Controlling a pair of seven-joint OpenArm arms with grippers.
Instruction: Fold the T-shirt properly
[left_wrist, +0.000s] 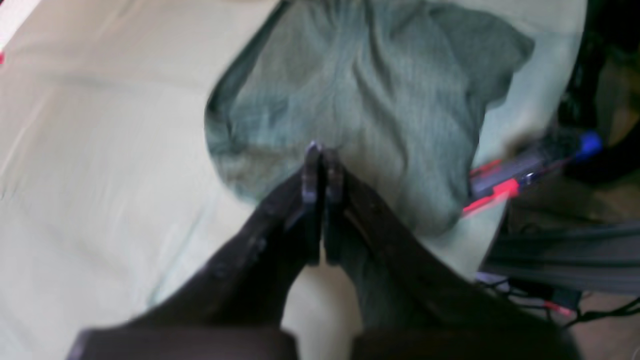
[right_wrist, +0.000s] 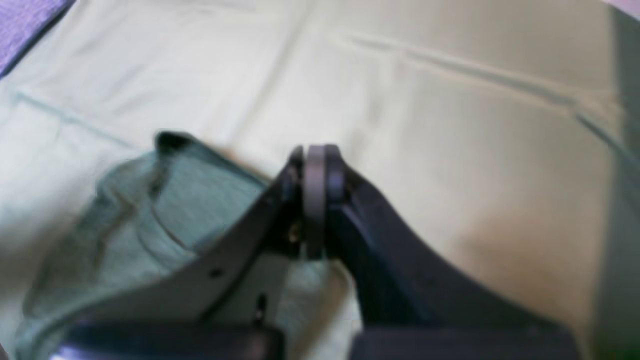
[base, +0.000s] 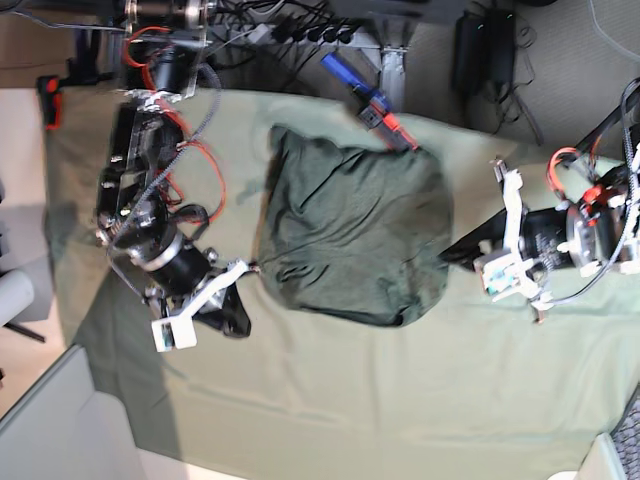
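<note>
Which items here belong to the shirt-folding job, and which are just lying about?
Part of the job:
- T-shirt
- left hand, shut well above the table
- right hand, shut well above the table

Just lying about:
- blue-and-red tool
- cables
- table cloth

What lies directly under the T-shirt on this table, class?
The T-shirt lies on the pale green table cloth, which shows on all sides. What lies beneath the shirt itself is covered.

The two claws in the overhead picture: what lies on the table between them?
Only the T-shirt lies between the right gripper and the left gripper, crumpled on the table cloth. The base view shows it.
</note>
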